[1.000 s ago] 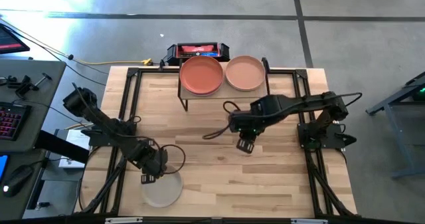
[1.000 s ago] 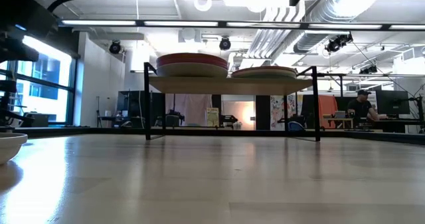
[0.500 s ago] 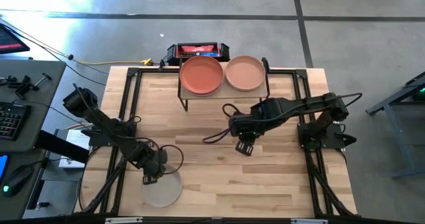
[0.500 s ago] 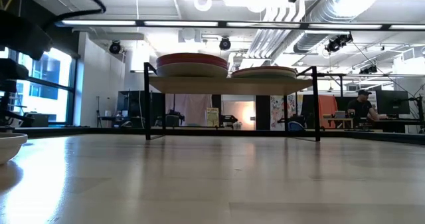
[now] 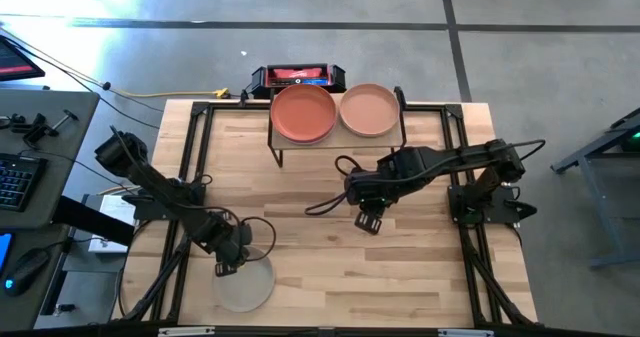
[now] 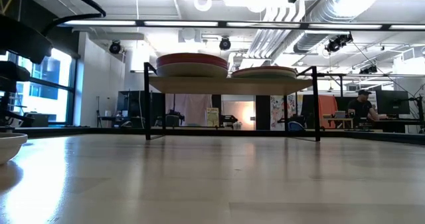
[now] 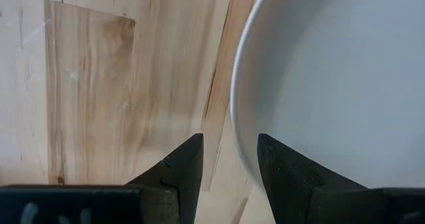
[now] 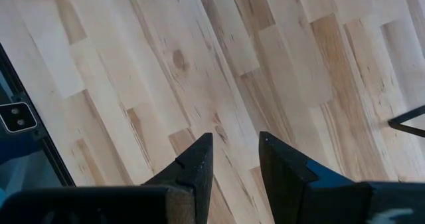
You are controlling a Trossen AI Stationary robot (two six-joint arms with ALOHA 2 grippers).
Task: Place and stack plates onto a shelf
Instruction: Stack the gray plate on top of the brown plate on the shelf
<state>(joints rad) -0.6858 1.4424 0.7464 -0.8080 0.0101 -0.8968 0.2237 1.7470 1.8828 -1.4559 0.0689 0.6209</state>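
From above, my left gripper (image 5: pixel 224 268) hangs over the near left of the table (image 5: pixel 330 277), right at the far edge of the off-white plate (image 5: pixel 243 285), the only plate not yet on the shelf (image 5: pixel 338 143). There a terracotta plate (image 5: pixel 303 113) tops the left pile and a peach plate (image 5: pixel 369 110) the right one. My right gripper (image 5: pixel 368 220) waits over bare wood mid-table, well clear of both piles, I judge so the left arm can work.

At table height, both piles sit on the shelf board (image 6: pixel 229 85), the left pile (image 6: pixel 192 65) taller than the right pile (image 6: pixel 264 72). The off-white plate's rim (image 6: pixel 11 144) shows at the left edge.

Past my left wrist, my fingers (image 7: pixel 182 167) stand apart, holding nothing; one is outside the plate's rim (image 7: pixel 240 111), the other over it, placed to pinch that edge.

Past my right wrist, my fingers (image 8: pixel 196 161) are parted and empty above planks.
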